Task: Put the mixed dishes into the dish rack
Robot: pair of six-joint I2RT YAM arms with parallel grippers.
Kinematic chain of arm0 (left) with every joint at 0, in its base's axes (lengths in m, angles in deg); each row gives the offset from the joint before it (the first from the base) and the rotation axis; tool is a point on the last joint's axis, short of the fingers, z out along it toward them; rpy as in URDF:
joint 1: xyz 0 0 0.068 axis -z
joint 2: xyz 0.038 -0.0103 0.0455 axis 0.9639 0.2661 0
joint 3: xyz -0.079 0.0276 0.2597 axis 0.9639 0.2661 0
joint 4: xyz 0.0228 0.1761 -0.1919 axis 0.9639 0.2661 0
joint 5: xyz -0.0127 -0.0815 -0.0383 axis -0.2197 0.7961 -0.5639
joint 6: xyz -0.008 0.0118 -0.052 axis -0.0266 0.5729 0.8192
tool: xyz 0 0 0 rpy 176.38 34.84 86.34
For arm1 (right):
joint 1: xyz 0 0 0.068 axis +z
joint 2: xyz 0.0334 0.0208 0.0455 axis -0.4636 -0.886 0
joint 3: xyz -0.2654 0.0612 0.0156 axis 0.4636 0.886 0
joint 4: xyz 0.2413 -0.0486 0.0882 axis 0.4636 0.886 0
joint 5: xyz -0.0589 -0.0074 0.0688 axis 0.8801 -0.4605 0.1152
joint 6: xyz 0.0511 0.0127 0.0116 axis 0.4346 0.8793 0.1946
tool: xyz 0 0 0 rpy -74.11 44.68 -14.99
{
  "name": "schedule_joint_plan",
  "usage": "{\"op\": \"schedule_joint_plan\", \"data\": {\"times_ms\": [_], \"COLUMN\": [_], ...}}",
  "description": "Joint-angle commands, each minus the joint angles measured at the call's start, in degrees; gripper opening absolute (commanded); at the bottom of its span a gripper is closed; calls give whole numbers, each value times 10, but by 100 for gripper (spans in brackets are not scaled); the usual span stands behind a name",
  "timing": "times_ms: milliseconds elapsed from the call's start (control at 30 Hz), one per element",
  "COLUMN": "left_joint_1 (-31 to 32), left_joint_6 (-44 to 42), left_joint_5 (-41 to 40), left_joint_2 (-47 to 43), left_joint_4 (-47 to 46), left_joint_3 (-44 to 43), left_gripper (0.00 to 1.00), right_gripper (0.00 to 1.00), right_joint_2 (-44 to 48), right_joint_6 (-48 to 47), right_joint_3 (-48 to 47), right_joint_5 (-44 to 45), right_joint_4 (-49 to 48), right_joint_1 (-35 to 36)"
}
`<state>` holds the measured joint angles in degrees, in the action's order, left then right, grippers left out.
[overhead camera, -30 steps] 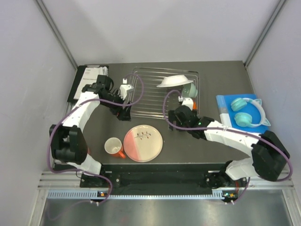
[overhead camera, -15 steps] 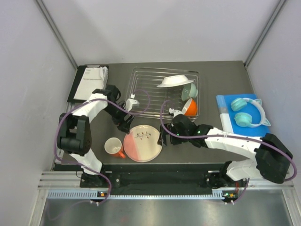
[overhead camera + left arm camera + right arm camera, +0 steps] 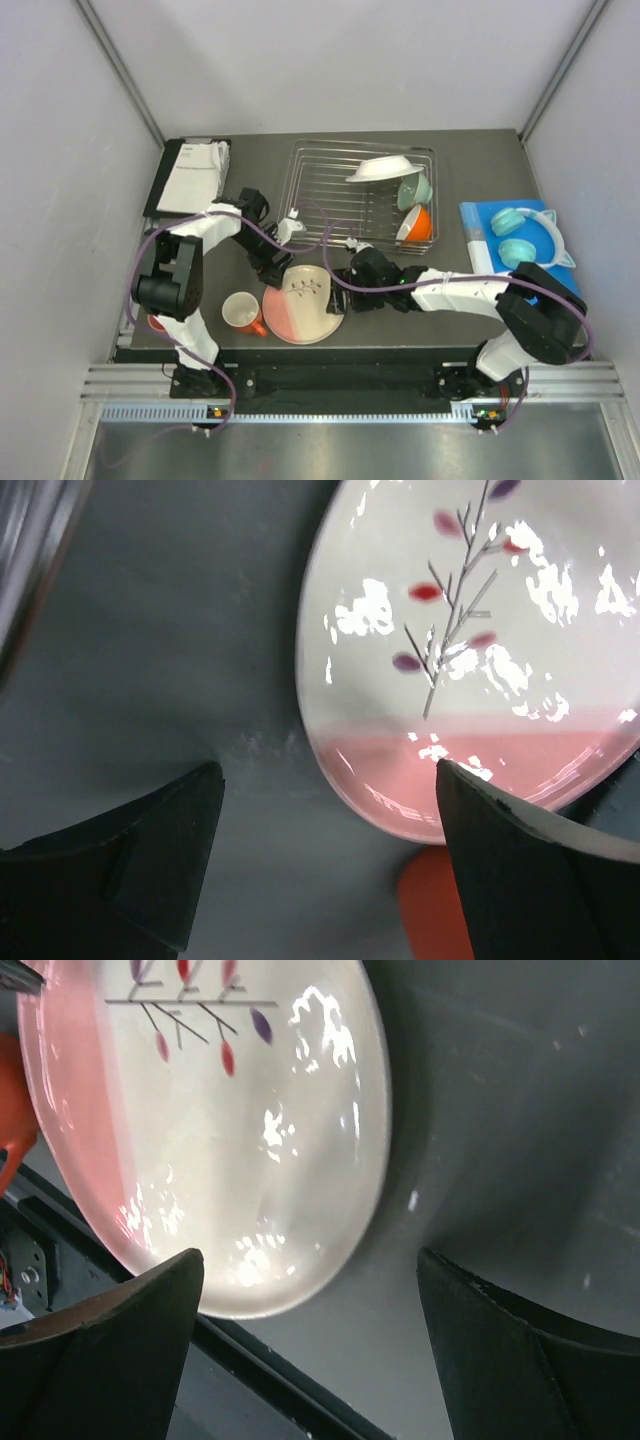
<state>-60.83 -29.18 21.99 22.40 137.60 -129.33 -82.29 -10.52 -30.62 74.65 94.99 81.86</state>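
Note:
The pink-and-cream plate with the twig motif lies flat on the dark table, near the front; it also shows in the left wrist view and the right wrist view. An orange white-lined mug stands at its left. The wire dish rack at the back holds a white bowl, a mint green bowl and an orange cup. My left gripper is open over the plate's left rim. My right gripper is open at the plate's right rim.
A black tray with white papers sits at the back left. Teal headphones lie on a blue book at the right. The table's front edge runs just beyond the plate.
Both grippers have come down from the rack area to the plate, the left to its left rim, the right to its right rim. The rack has shifted slightly right.

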Motion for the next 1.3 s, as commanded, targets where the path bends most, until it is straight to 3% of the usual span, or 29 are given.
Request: {"op": "schedule_joint_plan", "data": {"times_ms": [0,133,233,267,400,567,667,1100,1167,1200,1267], "left_joint_1": [17,17,17,17,17,17,17,22,24,24,24], "left_joint_6": [4,14,18,17,12,9,9,21,23,26,31], "left_joint_5": [5,7,14,24,42,59,72,162,172,177,191], "left_joint_2": [33,38,37,36,32,28,29,20,15,15,13], "left_joint_4": [-17,-27,-31,-29,-22,-17,-8,79,87,90,101], "left_joint_3": [27,26,27,31,36,30,20,-82,-93,-97,-113], "left_gripper": [92,92,89,81,65,58,52,29,31,42,55], "right_gripper": [85,84,77,71,51,26,0,0,0,0,0], "right_joint_2": [-35,-54,-67,-70,-86,-103,-97,-9,3,12,17], "right_joint_6": [1,1,1,0,-5,-11,-12,-84,-108,-116,-141], "right_joint_3": [-35,-46,-57,-60,-81,-95,-93,-152,-165,-168,-177], "right_joint_5": [-4,-2,-3,-3,-2,-5,0,143,185,195,223], "right_joint_4": [-30,-34,-38,-43,-46,-46,-46,27,41,41,47], "right_joint_1": [13,16,20,21,32,39,39,67,84,90,105]}}
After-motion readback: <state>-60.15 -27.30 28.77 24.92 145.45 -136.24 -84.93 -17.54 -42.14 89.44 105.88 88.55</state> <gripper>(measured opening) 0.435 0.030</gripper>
